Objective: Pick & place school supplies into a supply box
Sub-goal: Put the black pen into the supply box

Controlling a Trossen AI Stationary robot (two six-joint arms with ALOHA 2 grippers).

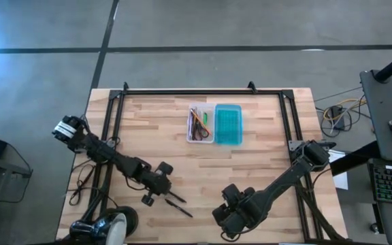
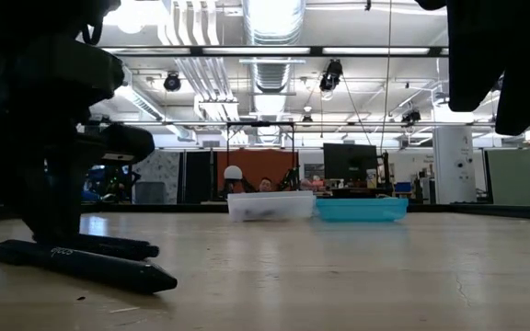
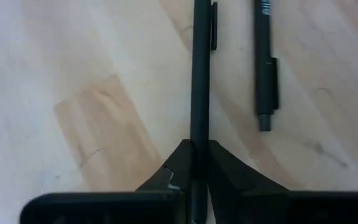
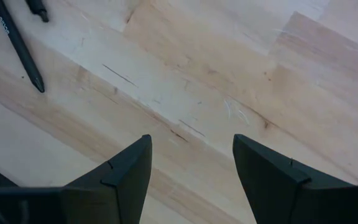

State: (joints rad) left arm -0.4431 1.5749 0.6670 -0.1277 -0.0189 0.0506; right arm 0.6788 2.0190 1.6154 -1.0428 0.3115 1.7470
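The clear supply box (image 1: pixel 201 124) stands at the table's far middle with several supplies inside, its teal lid (image 1: pixel 228 124) open flat to its right. It also shows in the low view (image 2: pixel 271 205). Two dark pens lie side by side at the near left (image 1: pixel 176 199) (image 1: pixel 183 210). My left gripper (image 3: pixel 199 163) is over them, shut on one pen (image 3: pixel 199 81). The other pen (image 3: pixel 266 62) lies free beside it on the wood. My right gripper (image 4: pixel 191 162) is open and empty over bare wood near the front edge, right of the pens. My left gripper pinches the dark pen's shaft (image 3: pixel 199 140) between its two fingers (image 3: pixel 178 167), away from the clip end (image 3: pixel 214 28). The fingers slant down from the table's left and lie across the pen. In the low view the pen (image 2: pixel 109 245) lies level, low at the table.
A black frame (image 1: pixel 203 91) runs along the table's far, left and right edges. Bare wood lies between the pens and the box. The free pen's tip (image 4: pixel 38 84) shows in the right wrist view. Desks and screens stand in the room beyond.
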